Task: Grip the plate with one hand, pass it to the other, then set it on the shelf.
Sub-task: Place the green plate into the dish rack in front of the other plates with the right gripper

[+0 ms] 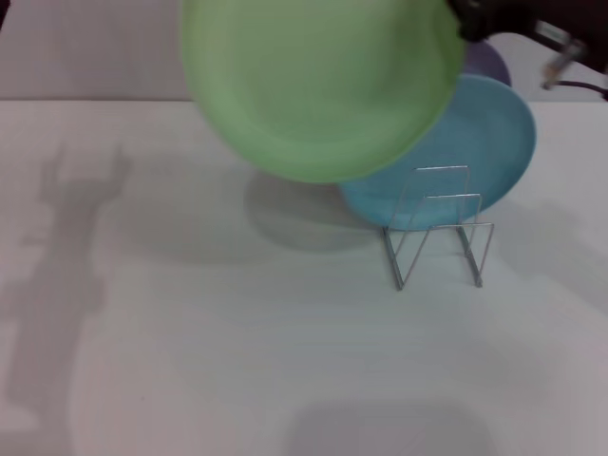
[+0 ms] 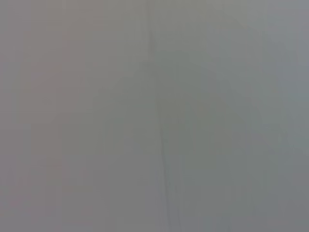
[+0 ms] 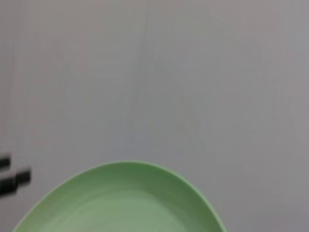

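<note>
Light green plate (image 1: 318,81): aloft over the tabletop's (image 1: 190,332) far edge, held at its rim by the right pincer (image 1: 467,21).
Left pincer: fully open.
Handover: hold the plate level.

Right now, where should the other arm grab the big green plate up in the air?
Probably the thin raised rim of the green plate on the robot's left side, pinched across the edge. The right tool holds the opposite rim, and the flat middle gives nothing to pinch.
</note>
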